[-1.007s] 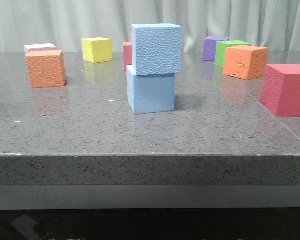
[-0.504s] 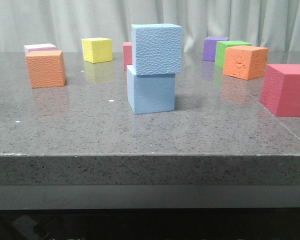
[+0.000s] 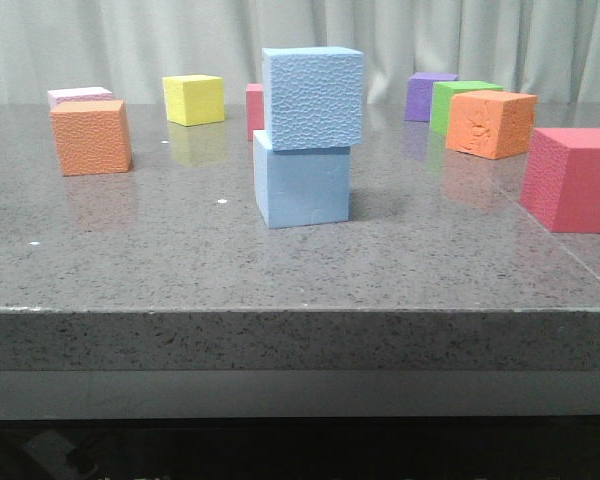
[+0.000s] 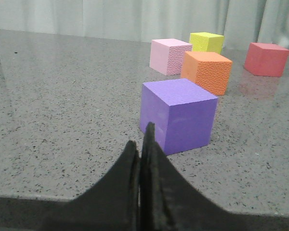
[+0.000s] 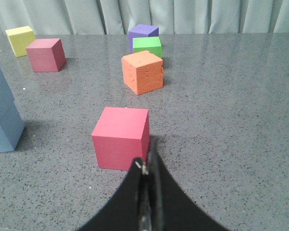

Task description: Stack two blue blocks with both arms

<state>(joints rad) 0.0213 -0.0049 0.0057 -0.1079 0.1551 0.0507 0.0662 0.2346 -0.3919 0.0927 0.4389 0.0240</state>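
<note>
Blue blocks: I count two, pebbled block (image 3: 313,97) stacked on smooth block (image 3: 302,187). Left gripper (image 4: 142,144) and right gripper (image 5: 148,168) both clenched, empty.

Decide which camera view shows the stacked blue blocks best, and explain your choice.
The front view: both blue blocks stand whole in mid-table, the bumpy one on top of the smoother one. The right wrist view catches only part of the stack at the picture's edge. The left wrist view shows none of it, only a purple cube and others.
</note>
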